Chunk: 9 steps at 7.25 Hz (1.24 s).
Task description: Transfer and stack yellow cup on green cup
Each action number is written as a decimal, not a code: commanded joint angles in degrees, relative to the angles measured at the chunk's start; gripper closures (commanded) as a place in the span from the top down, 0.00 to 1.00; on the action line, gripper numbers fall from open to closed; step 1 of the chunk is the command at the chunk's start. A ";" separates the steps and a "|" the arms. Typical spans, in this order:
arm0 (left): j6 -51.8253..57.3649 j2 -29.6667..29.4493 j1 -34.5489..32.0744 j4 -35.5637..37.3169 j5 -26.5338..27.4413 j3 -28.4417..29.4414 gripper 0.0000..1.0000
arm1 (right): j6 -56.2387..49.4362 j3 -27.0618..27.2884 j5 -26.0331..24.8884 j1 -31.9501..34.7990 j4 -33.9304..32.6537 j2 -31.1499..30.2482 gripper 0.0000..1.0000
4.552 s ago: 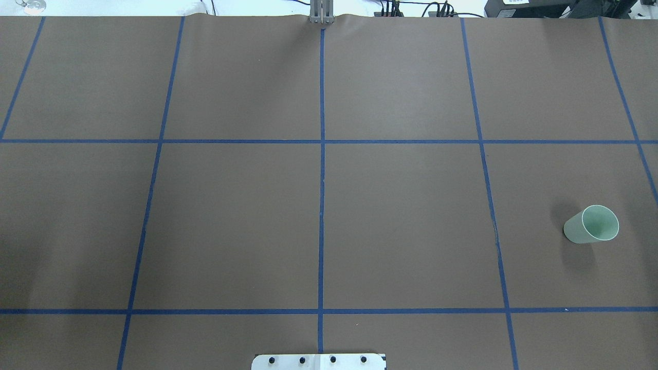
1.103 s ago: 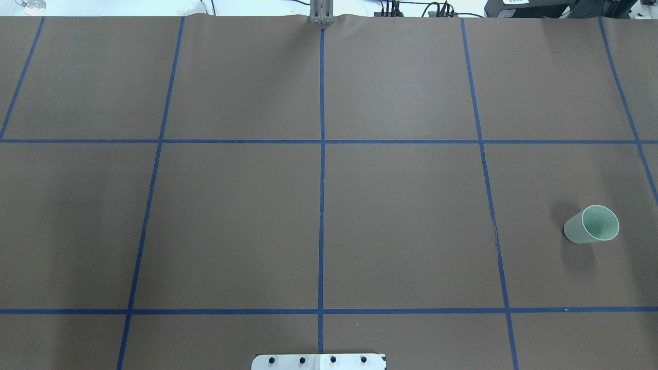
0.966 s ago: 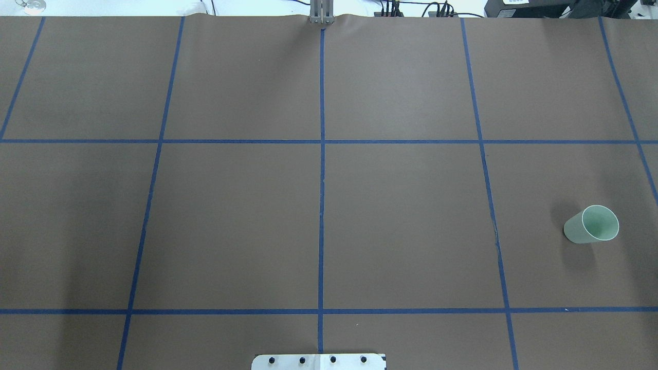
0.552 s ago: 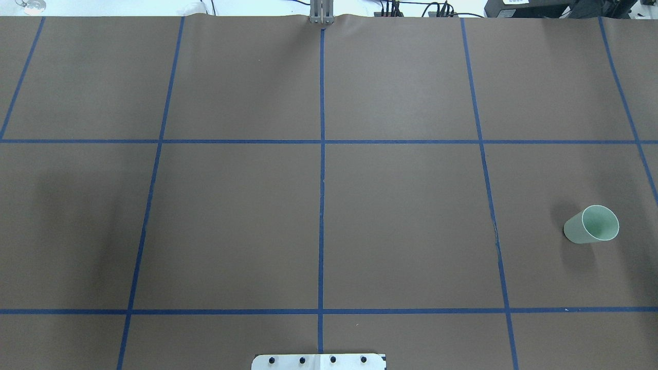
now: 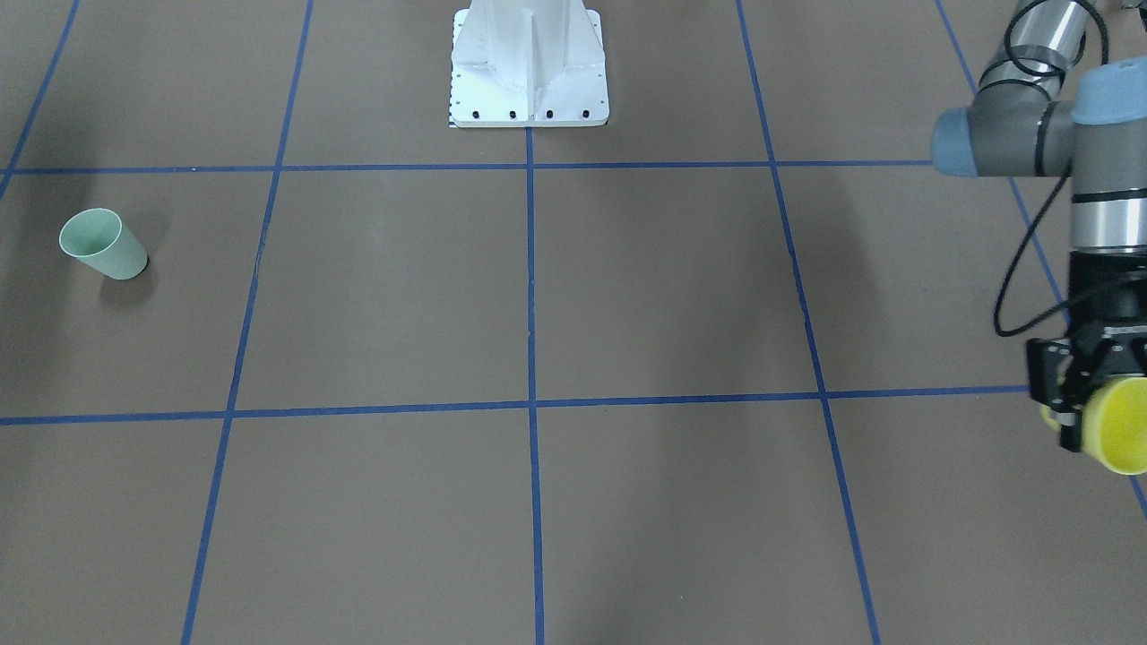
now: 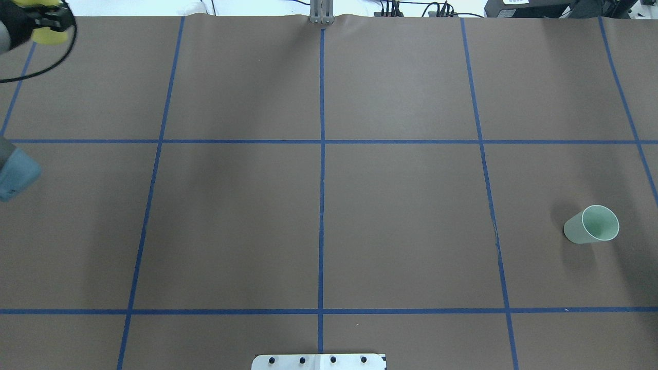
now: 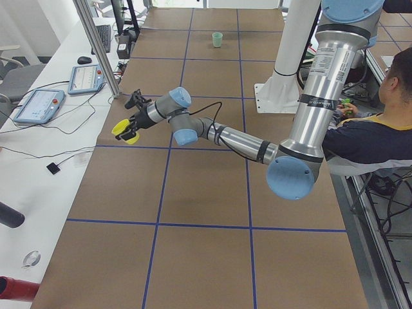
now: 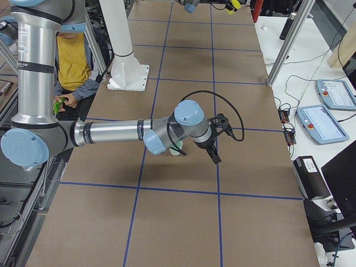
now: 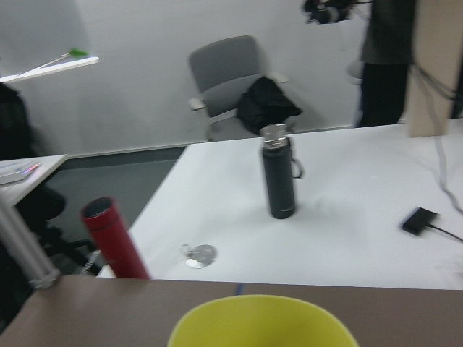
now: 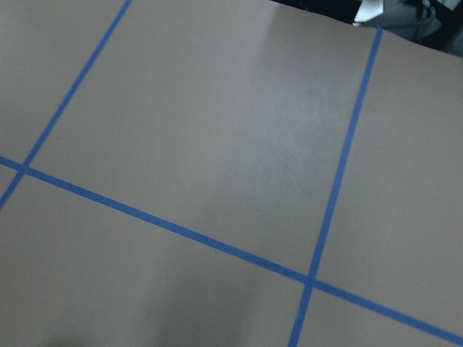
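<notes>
The left gripper (image 5: 1071,414) is clamped on the small bright yellow plastic tumbler (image 5: 1116,428), aloft at the table's (image 5: 663,287) far left corner, well apart from the pale mint-green plastic tumbler (image 5: 103,244) — probably light, slick, thin-walled, so pinch its wall gently

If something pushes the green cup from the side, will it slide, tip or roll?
The green cup stands on its narrower base, wider rim up, so a high push would probably tip it. It looks empty, so likely light. Tipped, its taper should roll it in a curve.
</notes>
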 commanded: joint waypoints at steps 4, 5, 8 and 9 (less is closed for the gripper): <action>2.25 -13.10 20.07 -7.49 -4.59 -5.99 0.14 | 1.95 -0.13 1.77 -8.43 1.65 11.81 0.98; 7.83 -14.18 20.72 -7.84 -6.87 -6.07 0.16 | 5.44 -0.39 1.69 -11.93 1.56 16.38 0.98; 18.60 -14.28 20.98 -12.14 -23.06 -5.03 0.21 | 13.58 -1.20 2.30 -20.90 -1.75 28.35 0.98; 18.70 -14.02 21.16 -12.93 -22.89 -4.93 0.21 | 22.62 -0.23 2.30 -24.06 -4.04 31.43 0.98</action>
